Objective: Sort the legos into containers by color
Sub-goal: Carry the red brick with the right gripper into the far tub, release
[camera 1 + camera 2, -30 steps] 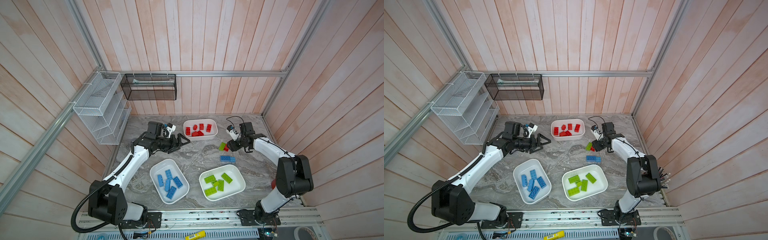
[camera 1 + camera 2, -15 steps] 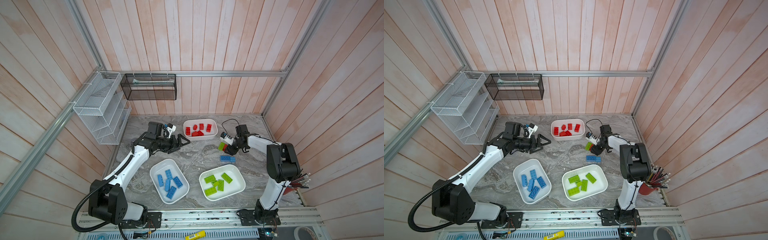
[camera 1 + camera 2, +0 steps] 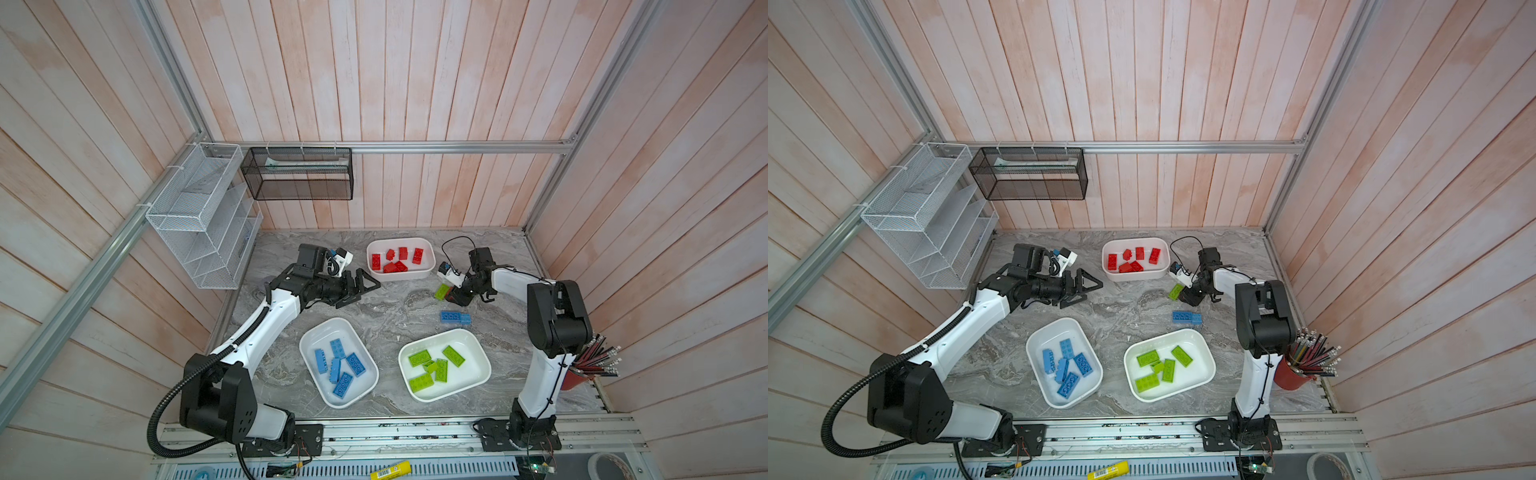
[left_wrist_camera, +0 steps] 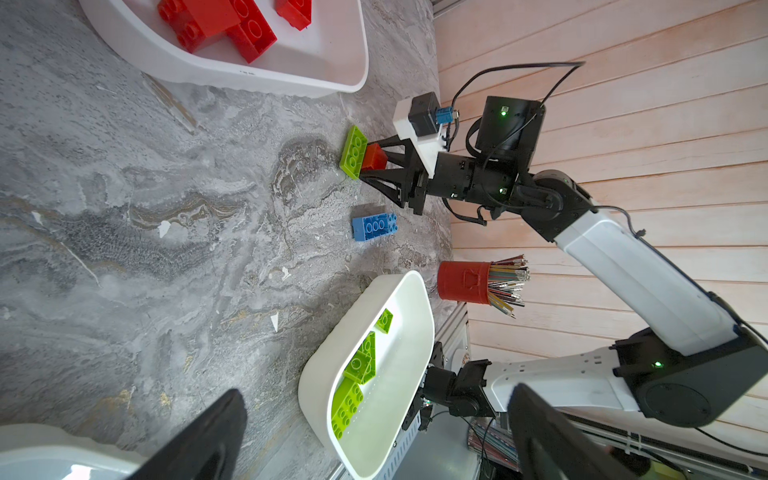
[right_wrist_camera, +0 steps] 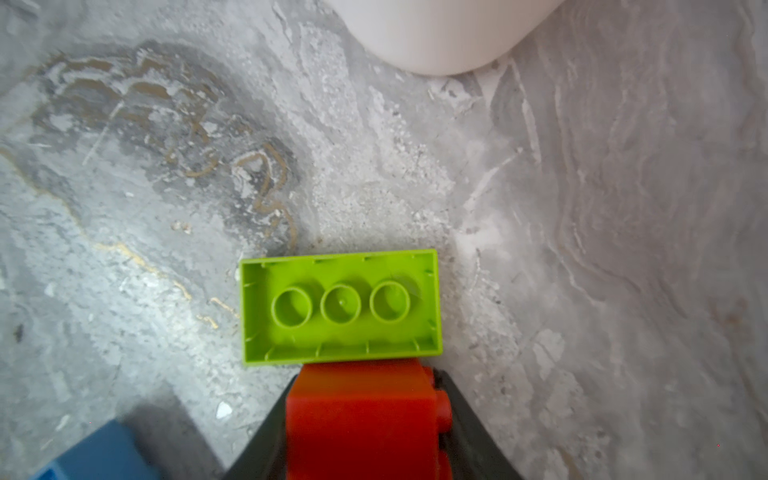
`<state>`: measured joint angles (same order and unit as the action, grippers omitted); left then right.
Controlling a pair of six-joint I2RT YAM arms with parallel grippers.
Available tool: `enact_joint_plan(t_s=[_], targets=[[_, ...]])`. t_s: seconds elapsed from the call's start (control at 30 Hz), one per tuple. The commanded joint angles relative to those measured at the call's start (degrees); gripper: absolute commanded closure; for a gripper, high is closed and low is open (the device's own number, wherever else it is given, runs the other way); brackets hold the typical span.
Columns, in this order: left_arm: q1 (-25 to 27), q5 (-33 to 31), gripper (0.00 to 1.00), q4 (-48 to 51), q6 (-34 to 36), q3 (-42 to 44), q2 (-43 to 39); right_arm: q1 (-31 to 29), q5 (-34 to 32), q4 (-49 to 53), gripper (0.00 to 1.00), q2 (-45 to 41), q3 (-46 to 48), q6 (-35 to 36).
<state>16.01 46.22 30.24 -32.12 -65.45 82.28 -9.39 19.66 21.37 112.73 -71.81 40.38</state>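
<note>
The right fingers (image 5: 465, 419) are clamped on a red lego (image 5: 361, 415) sitting on the surface (image 5: 166, 208), touching a green lego (image 5: 340, 305). Best to lift straight up, so the green one isn't dragged, then carry it to the tub of reds (image 3: 409, 275). The left fingers (image 4: 208, 440) are released and empty.

the right gripper (image 4: 368, 161) has shifted toward 8 o'clock in both top views, and its jaws have drawn in onto the red lego (image 4: 375, 156), now pinched between them at 3 o'clock of the green lego (image 4: 353, 151). the right arm's elbow (image 3: 557, 324) has swung toward 10 o'clock, uncovering the red pencil cup (image 3: 1289, 376) at the table's 4 o'clock.
</note>
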Motion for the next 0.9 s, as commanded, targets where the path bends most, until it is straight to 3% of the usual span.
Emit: enact_joint_plan(t_s=[0.0,0.17,0.33,0.53,0.63,0.87], targets=[[-0.3,0.3,0.0,0.1,1.3,0.2,0.7,-0.2,1.9,0.3,0.57,1.0,-1.5,-0.4],[-0.3,0.0,0.0,0.4,1.3,0.2,0.5,-0.2,1.4,0.7,0.61,-2.0,-1.3,-0.7],[-0.3,0.0,0.0,0.6,1.2,-0.2,0.5,-0.1,0.2,1.7,0.61,-10.6,1.1,-1.7],[-0.3,0.5,0.0,0.8,1.2,-1.7,0.7,-1.5,5.8,-1.1,0.62,-19.3,0.9,-5.4],[-0.3,0.5,0.0,0.6,1.1,-2.1,0.6,-3.7,6.2,-2.6,0.62,-16.7,-2.4,-6.2],[-0.4,-0.2,0.0,1.0,1.0,-3.2,0.0,-8.6,6.2,-1.9,0.62,-1.6,-18.4,-8.7]])
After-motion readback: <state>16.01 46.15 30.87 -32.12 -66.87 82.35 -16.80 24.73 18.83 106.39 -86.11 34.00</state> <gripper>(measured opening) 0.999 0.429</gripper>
